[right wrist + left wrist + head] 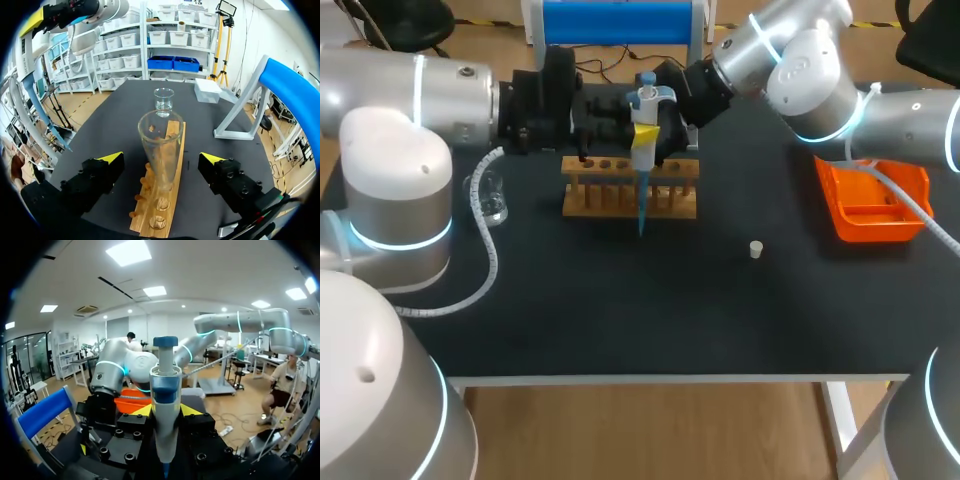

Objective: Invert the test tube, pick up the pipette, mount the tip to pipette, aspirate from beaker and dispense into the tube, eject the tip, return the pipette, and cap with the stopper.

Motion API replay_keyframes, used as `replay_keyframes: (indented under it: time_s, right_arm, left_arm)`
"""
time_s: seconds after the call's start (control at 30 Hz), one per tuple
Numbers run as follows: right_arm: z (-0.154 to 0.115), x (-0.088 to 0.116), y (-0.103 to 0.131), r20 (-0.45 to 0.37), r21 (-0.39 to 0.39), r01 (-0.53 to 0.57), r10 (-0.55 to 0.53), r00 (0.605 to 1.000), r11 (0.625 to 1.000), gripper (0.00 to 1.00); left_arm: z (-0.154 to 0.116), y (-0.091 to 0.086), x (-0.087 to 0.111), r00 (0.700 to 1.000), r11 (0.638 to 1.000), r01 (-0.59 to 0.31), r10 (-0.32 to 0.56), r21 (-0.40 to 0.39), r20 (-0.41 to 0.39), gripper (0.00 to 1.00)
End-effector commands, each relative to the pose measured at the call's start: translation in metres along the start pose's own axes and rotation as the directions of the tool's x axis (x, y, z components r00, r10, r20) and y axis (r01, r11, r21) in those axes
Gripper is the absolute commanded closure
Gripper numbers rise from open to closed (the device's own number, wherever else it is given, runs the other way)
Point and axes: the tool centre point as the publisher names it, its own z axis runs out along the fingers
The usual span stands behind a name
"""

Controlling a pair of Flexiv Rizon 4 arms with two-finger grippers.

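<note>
My left gripper [638, 132] is shut on the white and blue pipette [646, 100], held upright over the wooden rack [630, 200] with its blue tip [642, 210] pointing down in front of the rack. In the left wrist view the pipette [165, 400] stands between the yellow fingertips [142, 410]. My right gripper [162, 159] is open at the rack's [162, 202] far side, its fingers either side of an upright glass test tube [161, 145], mouth up, without touching it. The beaker [492, 199] stands left of the rack. A small white stopper [756, 249] lies to the right.
An orange tray [910, 215] sits at the table's right side under my right arm. A white coiled cable [485, 250] from the left arm hangs beside the beaker. Bare black tabletop lies in front of the rack.
</note>
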Motion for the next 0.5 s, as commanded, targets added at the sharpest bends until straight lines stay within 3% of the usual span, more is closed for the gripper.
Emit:
replay_keyframes:
  time_s: [0.03,0.5]
  right_arm:
    - [-0.0014,-0.0001,0.0004,-0.002,0.003,-0.001,0.001,1.000,1.000,0.00]
    - [-0.0014,-0.0001,0.0004,-0.002,0.003,-0.001,0.001,1.000,1.000,0.00]
  left_arm:
    - [0.0009,0.0001,-0.0021,1.000,1.000,0.002,-0.002,-0.003,-0.013,1.00]
    - [0.0024,0.0006,-0.0012,1.000,1.000,0.004,-0.004,-0.006,-0.020,1.00]
